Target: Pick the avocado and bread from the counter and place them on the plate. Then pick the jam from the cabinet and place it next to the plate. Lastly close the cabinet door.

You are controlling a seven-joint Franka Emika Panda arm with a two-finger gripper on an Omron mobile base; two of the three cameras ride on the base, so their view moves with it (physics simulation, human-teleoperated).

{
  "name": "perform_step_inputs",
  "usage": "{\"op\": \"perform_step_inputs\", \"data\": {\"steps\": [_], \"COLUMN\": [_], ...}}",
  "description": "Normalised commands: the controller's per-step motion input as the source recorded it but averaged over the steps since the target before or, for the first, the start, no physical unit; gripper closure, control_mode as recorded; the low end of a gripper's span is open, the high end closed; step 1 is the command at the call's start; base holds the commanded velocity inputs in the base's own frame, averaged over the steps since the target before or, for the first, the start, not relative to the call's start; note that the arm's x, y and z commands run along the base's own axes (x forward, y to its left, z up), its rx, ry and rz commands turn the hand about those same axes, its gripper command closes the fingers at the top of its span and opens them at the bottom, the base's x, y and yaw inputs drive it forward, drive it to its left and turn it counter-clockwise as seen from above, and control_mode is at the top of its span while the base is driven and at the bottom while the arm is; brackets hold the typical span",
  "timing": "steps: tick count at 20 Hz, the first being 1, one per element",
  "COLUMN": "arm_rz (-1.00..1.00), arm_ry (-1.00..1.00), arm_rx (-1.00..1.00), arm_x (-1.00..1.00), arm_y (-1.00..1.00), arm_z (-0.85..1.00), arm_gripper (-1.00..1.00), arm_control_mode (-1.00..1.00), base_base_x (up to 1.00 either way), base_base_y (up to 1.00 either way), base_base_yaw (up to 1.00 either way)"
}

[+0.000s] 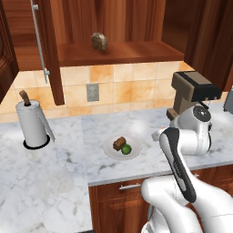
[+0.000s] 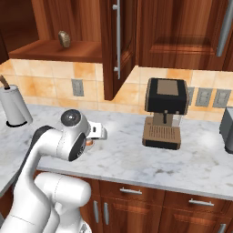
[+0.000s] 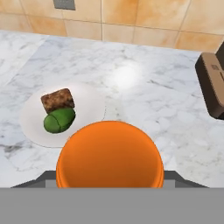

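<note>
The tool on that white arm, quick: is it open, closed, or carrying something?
Tool: closed on the small squat jam jar with the orange lid, held above the white-and-grey marble counter.

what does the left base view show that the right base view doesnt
Left base view alone: the plate on the counter, carrying the bread and avocado. Right base view alone: a sliver of the orange jam at the hand, and a grey appliance at the far right. Both share the open cabinet door, the speckled lump on the shelf, the paper towel roll and the coffee machine.
</note>
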Motion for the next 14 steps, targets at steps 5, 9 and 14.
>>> {"op": "perform_step_inputs", "data": {"steps": [5,9,14], "arm_rz": [0.0,0.01,0.05], "arm_ry": [0.03,0.01,0.0], "arm_rx": [0.0,0.0,0.0], "arm_x": [0.2,0.3,0.36], "arm_y": [-0.03,-0.12,-0.09], "arm_z": [-0.32,-0.29,-0.3], "arm_gripper": [1.0,1.0,1.0], "arm_control_mode": [-1.0,-1.0,-1.0], "base_base_x": [0.0,0.0,0.0], "base_base_y": [0.0,0.0,0.0], "base_base_yaw": [0.0,0.0,0.0]}}
